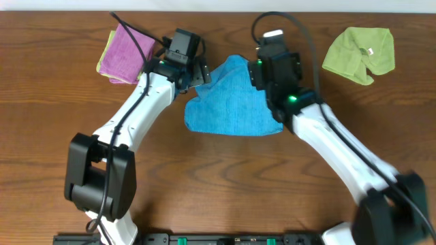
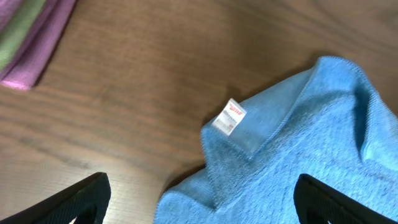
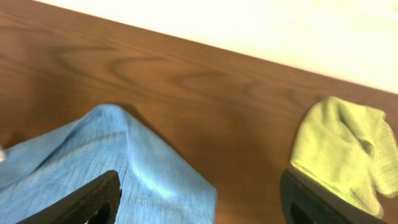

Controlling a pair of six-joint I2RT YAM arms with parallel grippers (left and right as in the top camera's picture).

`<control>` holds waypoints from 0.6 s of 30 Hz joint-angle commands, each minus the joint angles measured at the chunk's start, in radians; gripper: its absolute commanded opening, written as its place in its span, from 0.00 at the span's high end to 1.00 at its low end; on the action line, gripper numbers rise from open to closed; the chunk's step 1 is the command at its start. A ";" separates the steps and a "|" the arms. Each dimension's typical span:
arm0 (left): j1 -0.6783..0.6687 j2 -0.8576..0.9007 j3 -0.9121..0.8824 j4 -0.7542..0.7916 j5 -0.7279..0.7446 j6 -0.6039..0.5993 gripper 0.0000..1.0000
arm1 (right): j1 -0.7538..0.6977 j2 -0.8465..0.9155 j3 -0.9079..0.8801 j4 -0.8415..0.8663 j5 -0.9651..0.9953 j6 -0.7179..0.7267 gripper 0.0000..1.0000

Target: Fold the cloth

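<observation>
The sky-blue cloth (image 1: 231, 101) lies rumpled and partly folded on the wooden table, between my two grippers. In the left wrist view the cloth (image 2: 298, 155) shows its small white tag (image 2: 229, 117) at a turned-up edge. My left gripper (image 1: 194, 73) is open over the cloth's left corner, its fingers (image 2: 202, 202) wide apart. My right gripper (image 1: 272, 68) is open over the cloth's far right corner; in the right wrist view the cloth (image 3: 93, 162) rises in a raised fold between its fingers (image 3: 199, 202). Neither gripper holds anything.
A purple folded cloth (image 1: 124, 49) lies on a green one at the far left, also in the left wrist view (image 2: 28, 37). A lime-green cloth (image 1: 357, 53) lies at the far right, also in the right wrist view (image 3: 342, 152). The table's far edge runs close behind.
</observation>
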 commanded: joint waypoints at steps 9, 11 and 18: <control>0.132 -0.114 0.009 -0.282 0.296 -0.010 0.05 | -0.190 -0.263 0.008 -0.502 -0.451 0.272 0.11; 0.158 -0.114 -0.008 -0.299 0.359 -0.009 0.05 | -0.238 -0.272 0.002 -0.535 -0.515 0.272 0.11; 0.184 -0.114 -0.137 -0.247 0.488 -0.016 0.05 | -0.379 -0.285 -0.064 -0.532 -0.743 0.256 0.20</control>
